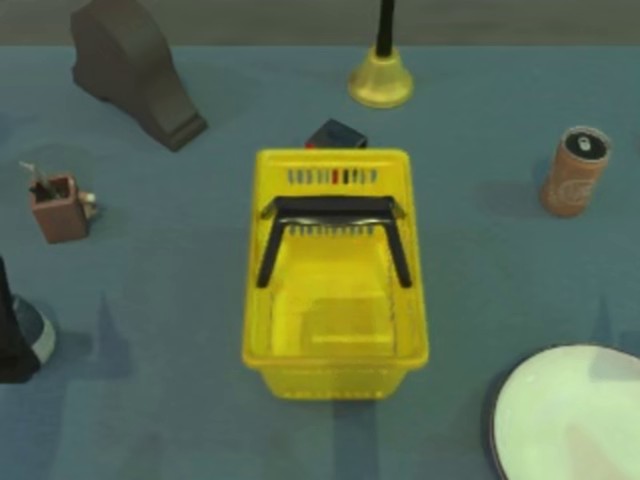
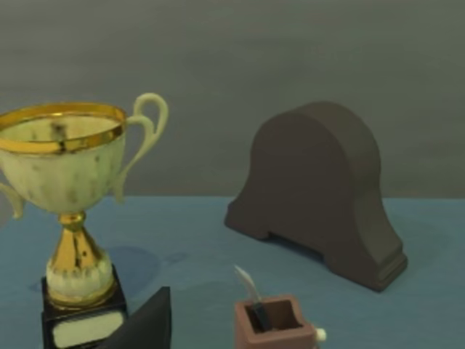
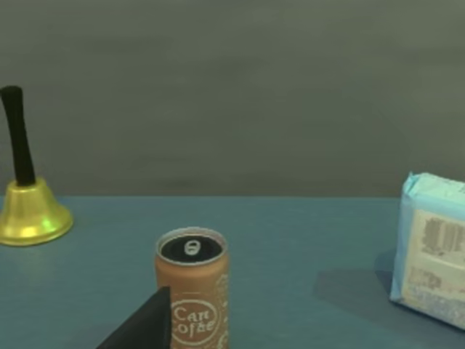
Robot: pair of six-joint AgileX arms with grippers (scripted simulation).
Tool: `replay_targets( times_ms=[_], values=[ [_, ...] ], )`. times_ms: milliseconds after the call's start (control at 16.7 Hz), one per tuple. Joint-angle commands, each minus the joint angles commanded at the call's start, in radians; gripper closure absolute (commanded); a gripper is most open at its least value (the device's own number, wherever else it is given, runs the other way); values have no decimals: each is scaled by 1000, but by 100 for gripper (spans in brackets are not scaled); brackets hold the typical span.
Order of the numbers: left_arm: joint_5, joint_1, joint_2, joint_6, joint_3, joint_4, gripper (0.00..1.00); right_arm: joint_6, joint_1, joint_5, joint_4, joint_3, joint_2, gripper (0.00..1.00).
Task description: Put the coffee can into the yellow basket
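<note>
The coffee can [image 1: 575, 170] stands upright on the right side of the table, apart from the yellow basket [image 1: 410, 300]. That basket sits in the middle with its black handle folded across the rear half and nothing visible inside. In the right wrist view the coffee can [image 3: 197, 291] is close ahead, and a dark edge of my right gripper [image 3: 145, 327] shows just beside it, not around it. A dark edge of my left gripper [image 2: 145, 329] shows near a brown square holder [image 2: 280, 327]. Neither arm appears in the top view.
A brass bell [image 1: 381, 78] and a small dark box [image 1: 336, 134] stand behind the basket. A dark mantel clock [image 1: 130, 65], the brown holder [image 1: 58, 206] and a trophy [image 2: 69, 189] occupy the left. A white plate [image 1: 570, 415] lies front right. A pale blue packet [image 3: 436, 247] shows beyond the can.
</note>
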Motion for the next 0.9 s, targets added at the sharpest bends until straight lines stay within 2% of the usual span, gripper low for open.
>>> replay_targets(
  times_ms=[240, 420, 660, 900],
  values=[
    [0, 0, 0, 0, 0, 0, 0, -7, 3, -2, -18, 28, 28, 0],
    [0, 0, 0, 0, 0, 0, 0, -37, 11, -6, -90, 141, 145, 0],
    [0, 0, 0, 0, 0, 0, 0, -107, 26, -9, -255, 403, 419, 0],
    [0, 0, 0, 0, 0, 0, 0, -201, 45, -11, -472, 754, 786, 0]
  ],
)
